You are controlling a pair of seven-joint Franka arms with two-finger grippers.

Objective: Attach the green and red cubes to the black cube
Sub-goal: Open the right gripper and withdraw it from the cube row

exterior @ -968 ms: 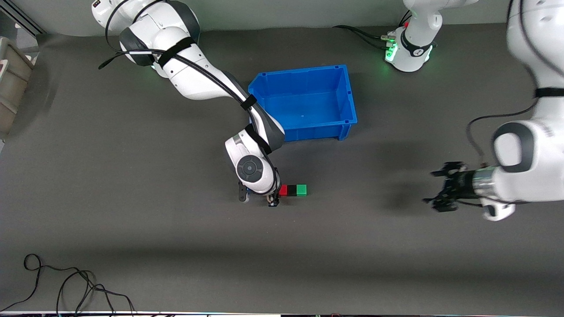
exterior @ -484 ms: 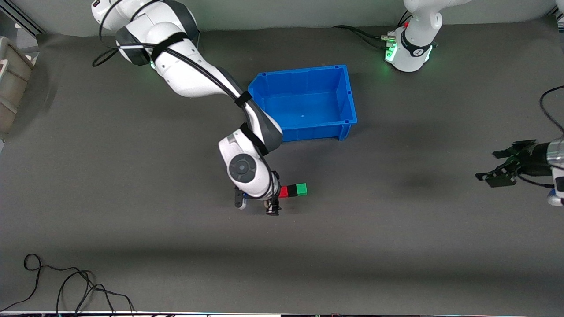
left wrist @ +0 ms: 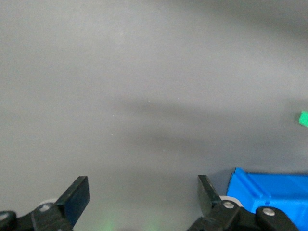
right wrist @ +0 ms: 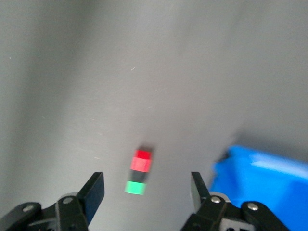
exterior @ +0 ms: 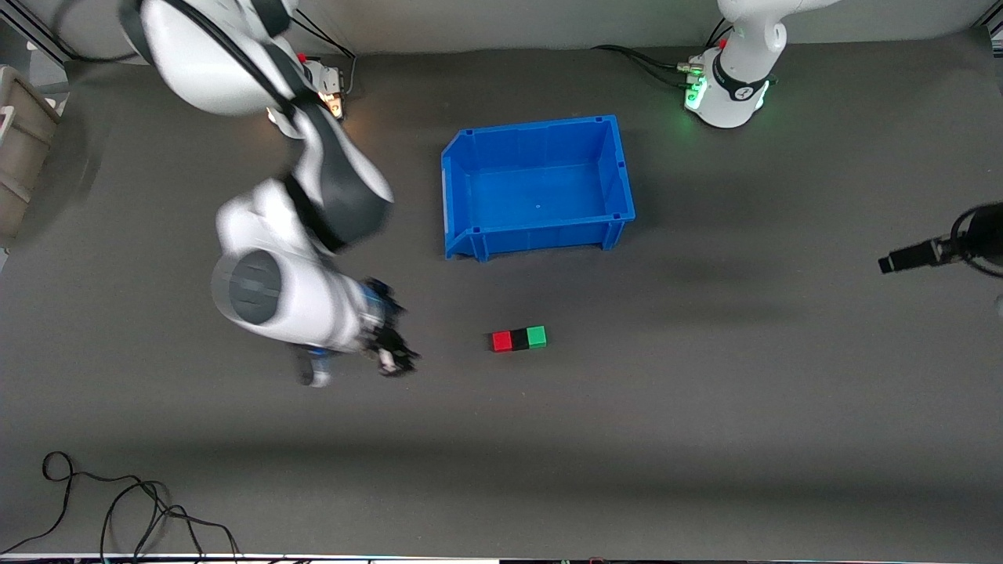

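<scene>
Writing: no brand name, label or lettering can be read on any object in the three views.
Blue bin (exterior: 537,184): open-topped plastic container on the table, farther from the front camera than the cubes; its floor shows bare blue plastic with nothing lying in it. One corner also shows in each wrist view (left wrist: 269,190) (right wrist: 262,178).
Cube row: three tiny cubes in one straight line, face to face, on the grey table (exterior: 705,439), nearer to the front camera than the bin.
Red cube (exterior: 501,341): the end of the row toward the right arm's end of the table; touching the black cube.
Black cube (exterior: 519,339): the middle of the row, between the red and green cubes and touching both.
Green cube (exterior: 537,337): the end of the row toward the left arm's end of the table; an edge of it also shows in the left wrist view (left wrist: 303,118).
Right gripper (exterior: 392,348): in the air over bare table, apart from the row toward the right arm's end; fingers (right wrist: 94,190) spread wide, nothing between them.
Left gripper (exterior: 909,257): over the table edge at the left arm's end, well apart from the cubes; fingers (left wrist: 77,195) spread wide, nothing between them.
Cables (exterior: 117,509): black loops on the table corner nearest the front camera.
</scene>
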